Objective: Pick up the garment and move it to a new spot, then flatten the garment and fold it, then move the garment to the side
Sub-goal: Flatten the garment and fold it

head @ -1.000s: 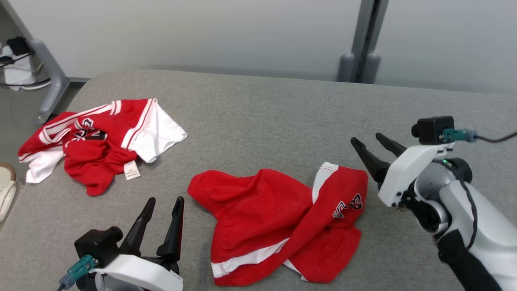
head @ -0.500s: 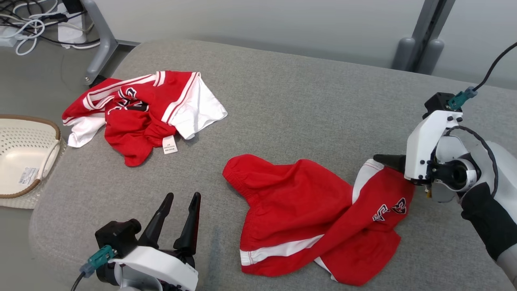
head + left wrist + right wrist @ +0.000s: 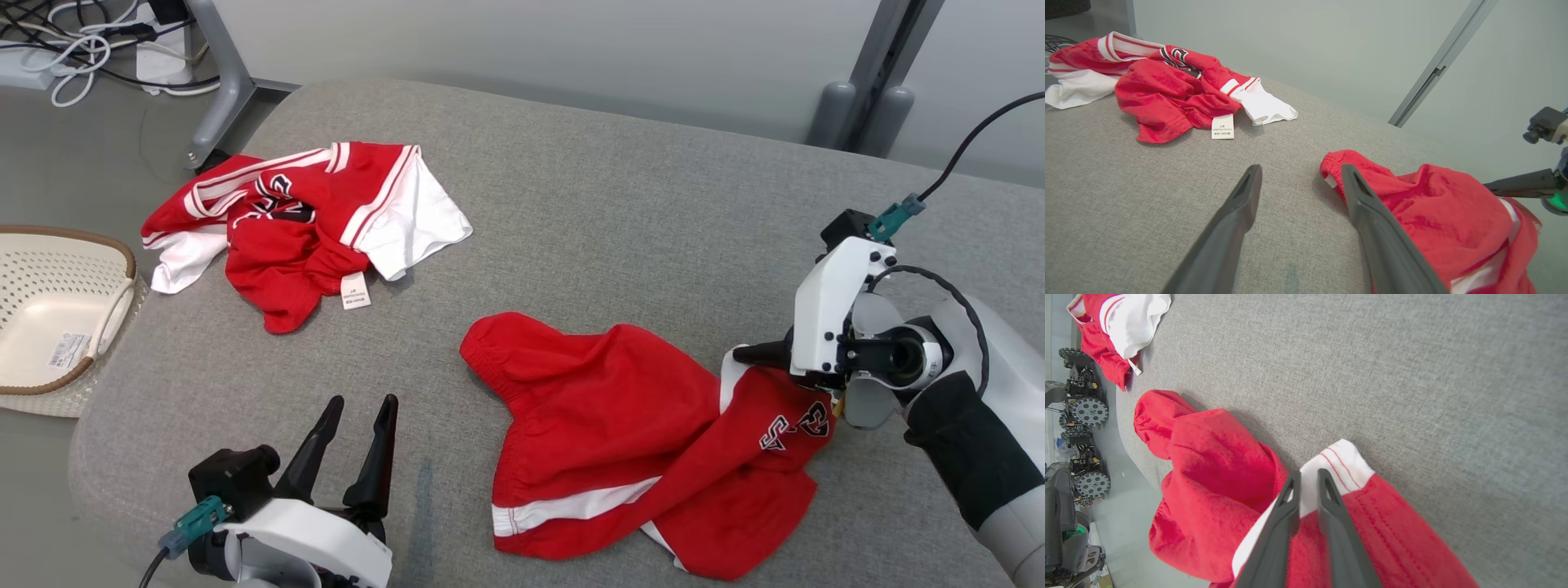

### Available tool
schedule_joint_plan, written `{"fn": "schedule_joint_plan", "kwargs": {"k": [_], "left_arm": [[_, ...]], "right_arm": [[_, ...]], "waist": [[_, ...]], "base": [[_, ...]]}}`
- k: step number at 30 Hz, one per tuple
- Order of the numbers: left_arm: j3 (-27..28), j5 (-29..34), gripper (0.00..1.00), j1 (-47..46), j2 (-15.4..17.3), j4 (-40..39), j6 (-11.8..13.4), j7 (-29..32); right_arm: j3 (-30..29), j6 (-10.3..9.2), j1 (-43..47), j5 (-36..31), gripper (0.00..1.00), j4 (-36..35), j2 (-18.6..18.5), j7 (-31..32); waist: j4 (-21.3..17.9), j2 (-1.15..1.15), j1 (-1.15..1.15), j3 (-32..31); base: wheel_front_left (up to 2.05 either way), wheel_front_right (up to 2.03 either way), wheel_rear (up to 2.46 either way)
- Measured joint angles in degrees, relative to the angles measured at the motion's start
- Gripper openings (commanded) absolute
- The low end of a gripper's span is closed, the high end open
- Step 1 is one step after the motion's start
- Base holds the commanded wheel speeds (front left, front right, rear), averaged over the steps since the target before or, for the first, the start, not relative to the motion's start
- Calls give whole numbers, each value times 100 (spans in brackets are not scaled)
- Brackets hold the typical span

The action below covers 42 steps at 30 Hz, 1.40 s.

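The shorts (image 3: 604,408) lie crumpled on the table (image 3: 612,204). At their white hem the right gripper (image 3: 1308,473) has its fingers nearly together; whether they pinch cloth I cannot tell. Left of the shorts, the left gripper (image 3: 362,402) gapes wide.

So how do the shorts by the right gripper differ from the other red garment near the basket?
The shorts are mostly red with a thin white stripe; the other garment shows a broad white panel and a care label. The right gripper has its fingers at the shorts' white-trimmed corner; the other garment lies well clear of it. Both are crumpled, red with white trim and a logo, on the table.
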Motion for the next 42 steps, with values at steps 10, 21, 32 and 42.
{"fn": "schedule_joint_plan", "kwargs": {"k": [10, 21, 32, 42], "left_arm": [[-1, -19, 100, -7, 124, 93, -1, 4], [-30, -29, 100, -13, 207, 48, 0, 55], [-140, -63, 100, -106, 155, 134, -35, 58], [-211, -113, 100, -198, 75, 266, -56, 0]], "right_arm": [[198, 0, 199, 282, 0, -726, -144, -182], [175, 0, 382, 330, 100, -1076, -434, -1408], [342, 0, 142, 487, 100, -314, -294, -1162], [548, 0, -81, 492, 100, 505, -137, -720]], "waist": [[-356, 0, 0, -170], [-675, 0, 0, -254], [-378, 0, 0, -118], [36, 0, 0, 59]], "base": [[0, 0, 0], [0, 0, 0], [0, 0, 0], [0, 0, 0]]}}
